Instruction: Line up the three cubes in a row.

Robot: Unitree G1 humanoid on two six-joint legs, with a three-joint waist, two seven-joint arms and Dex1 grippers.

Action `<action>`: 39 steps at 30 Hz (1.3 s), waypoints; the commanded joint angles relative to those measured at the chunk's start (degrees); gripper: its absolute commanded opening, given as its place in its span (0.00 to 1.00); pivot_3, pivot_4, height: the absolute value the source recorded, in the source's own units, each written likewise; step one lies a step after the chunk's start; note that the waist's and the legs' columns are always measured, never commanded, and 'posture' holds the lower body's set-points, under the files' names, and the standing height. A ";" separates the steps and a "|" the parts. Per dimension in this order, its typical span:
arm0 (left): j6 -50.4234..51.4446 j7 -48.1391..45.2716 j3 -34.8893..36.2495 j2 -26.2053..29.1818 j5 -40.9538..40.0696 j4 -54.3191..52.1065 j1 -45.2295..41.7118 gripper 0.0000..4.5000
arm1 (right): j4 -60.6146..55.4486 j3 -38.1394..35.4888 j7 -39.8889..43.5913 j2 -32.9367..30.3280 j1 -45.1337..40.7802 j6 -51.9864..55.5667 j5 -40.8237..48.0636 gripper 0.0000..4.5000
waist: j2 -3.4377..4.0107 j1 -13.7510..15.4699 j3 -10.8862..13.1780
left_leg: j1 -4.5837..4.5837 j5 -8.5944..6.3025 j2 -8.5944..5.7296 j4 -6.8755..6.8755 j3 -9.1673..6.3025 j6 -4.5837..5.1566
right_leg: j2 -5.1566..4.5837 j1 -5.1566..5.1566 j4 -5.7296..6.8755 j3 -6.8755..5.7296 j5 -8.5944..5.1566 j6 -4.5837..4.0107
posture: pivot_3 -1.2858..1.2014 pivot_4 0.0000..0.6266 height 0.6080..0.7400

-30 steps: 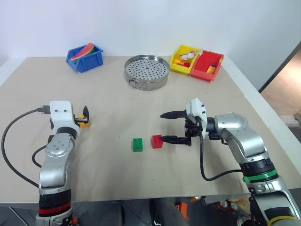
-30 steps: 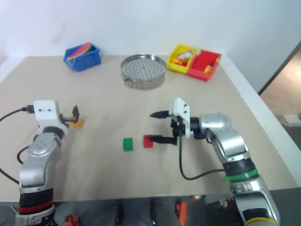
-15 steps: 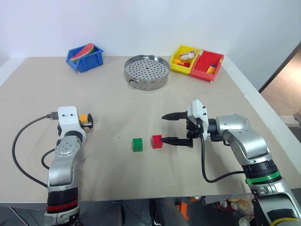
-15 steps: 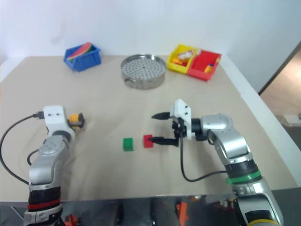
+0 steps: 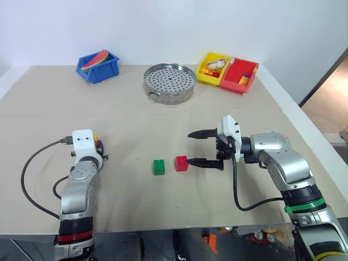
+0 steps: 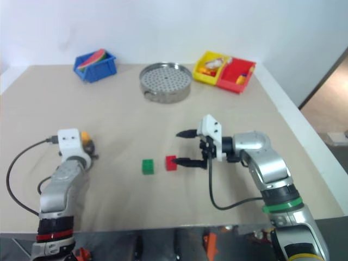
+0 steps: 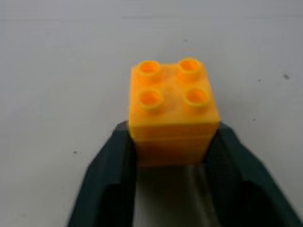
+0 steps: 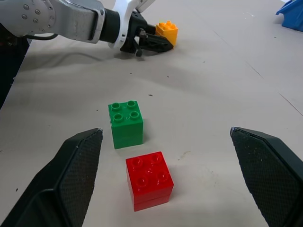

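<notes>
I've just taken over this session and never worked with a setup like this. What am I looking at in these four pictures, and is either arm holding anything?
It is a two-armed robot at a tan table. The two wide pictures come from its head, looking down over both arms. The two close-ups come from cameras on its wrists.

The left tool is shut on the orange block, which sits low at the table. The right tool is open and holds nothing; one finger lies just beside the red block. The green block stands close beside the red one.

Along the far edge are a blue bin, a round perforated metal tray, and a yellow bin joined to a red bin.
</notes>
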 commanded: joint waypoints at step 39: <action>-41.08 -87.11 -18.22 29.67 -14.20 18.74 -2.57 0.29 | -6.25 -6.54 -6.39 0.28 -0.84 8.23 6.69 1.00 | 0.09 0.39 0.05 | -0.22 -0.08 0.07 -0.15 0.10 0.01 | 0.00 -0.24 -0.12 -0.03 -0.16 -0.18 | 0.52 0.24 1.00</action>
